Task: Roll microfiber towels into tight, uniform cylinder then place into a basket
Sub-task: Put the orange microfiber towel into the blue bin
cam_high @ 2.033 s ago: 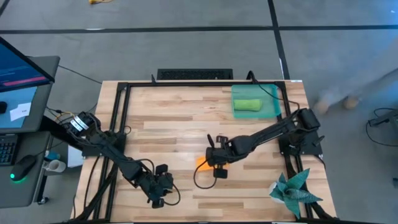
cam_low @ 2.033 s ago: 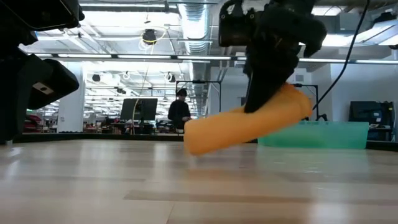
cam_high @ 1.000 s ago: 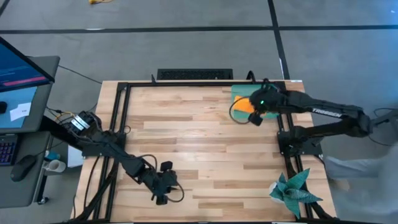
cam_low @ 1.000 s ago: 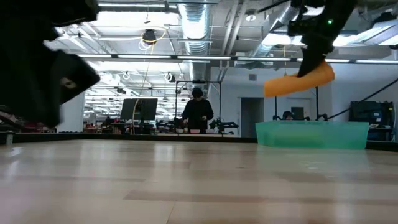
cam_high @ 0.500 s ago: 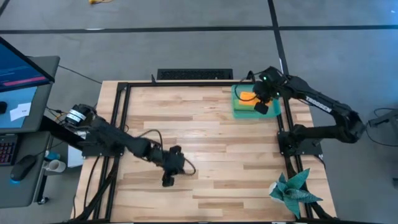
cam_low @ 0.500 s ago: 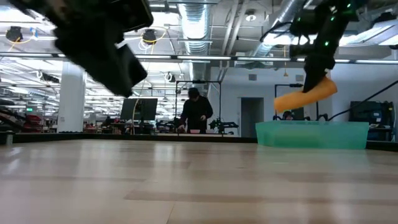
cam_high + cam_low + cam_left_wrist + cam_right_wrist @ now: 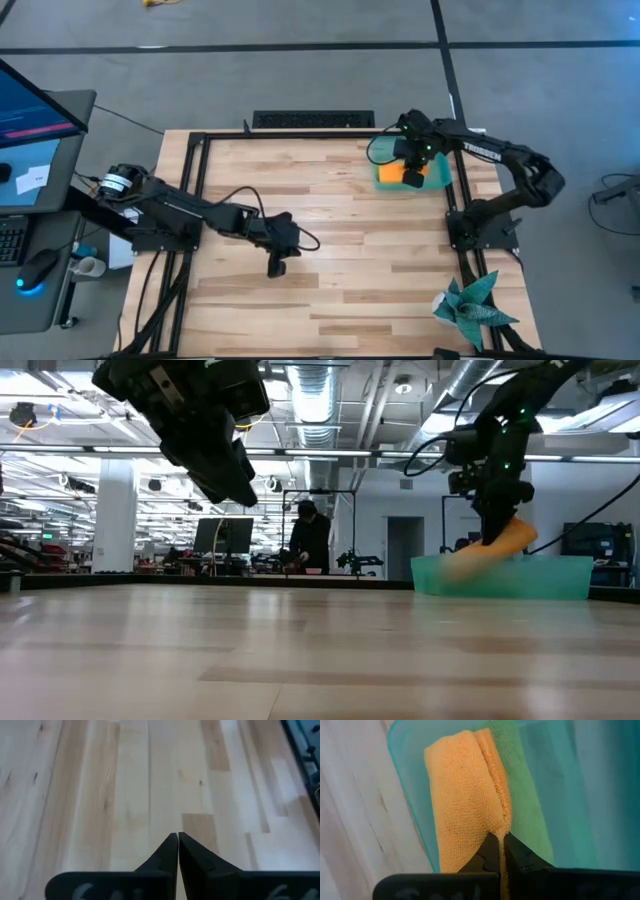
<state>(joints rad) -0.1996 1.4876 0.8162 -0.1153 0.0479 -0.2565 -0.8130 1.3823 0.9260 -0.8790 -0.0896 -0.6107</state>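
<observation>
The orange towel (image 7: pixel 412 178), rolled into a cylinder, is over the teal basket (image 7: pixel 444 172) at the table's far right, with my right gripper (image 7: pixel 410 166) shut on it. The lime green towel (image 7: pixel 527 805) lies rolled in the basket, right beside the orange one (image 7: pixel 465 795). In the low view the orange roll (image 7: pixel 505 540) slants down behind the basket's wall (image 7: pixel 550 578). My left gripper (image 7: pixel 275 268) hangs shut over bare wood left of the table's middle, its tips (image 7: pixel 178 839) together and holding nothing. My right gripper pinches a lengthwise fold of the orange roll (image 7: pixel 501 822) between its two fingertips, on the side next to the green towel. The fingers come from above, pointing steeply down. The roll is tilted, one end above the rim (image 7: pixel 518 532) and the other low inside the basket (image 7: pixel 460 565).
A dark teal spiky potted plant stands at the near right corner. Black frame rails (image 7: pixel 192 190) run along the table's edges. Bare wood (image 7: pixel 340 240) spreads between the arms. A person (image 7: pixel 308 540) stands far behind the table.
My right gripper has carried the orange roll from over the table's middle to the basket, tipping more steeply downward; the roll now slants with its lower end inside. My left gripper has risen and swung from the near edge toward the table's middle.
</observation>
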